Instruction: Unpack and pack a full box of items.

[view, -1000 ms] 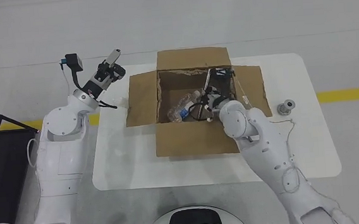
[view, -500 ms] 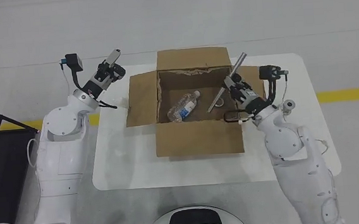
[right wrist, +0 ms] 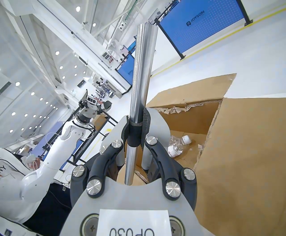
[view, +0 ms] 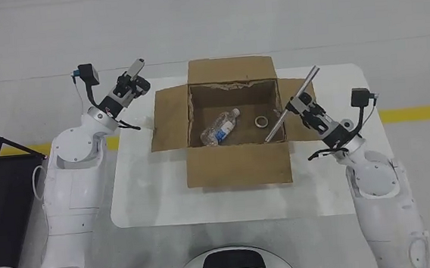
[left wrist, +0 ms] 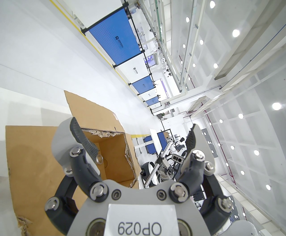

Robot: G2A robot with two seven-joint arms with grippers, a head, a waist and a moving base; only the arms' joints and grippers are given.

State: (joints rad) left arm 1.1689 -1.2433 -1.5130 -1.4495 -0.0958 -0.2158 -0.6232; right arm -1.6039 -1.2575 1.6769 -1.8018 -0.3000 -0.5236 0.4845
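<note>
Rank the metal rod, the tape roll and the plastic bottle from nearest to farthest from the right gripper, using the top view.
1. Metal rod: clamped in the right gripper, at the right side of the cardboard box.
2. Tape roll: on the box floor, right part.
3. Plastic bottle: on the box floor, left part.

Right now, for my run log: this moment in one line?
right gripper shut on metal rod, above box rim | left gripper open, empty | in box: bottle, small roll
</note>
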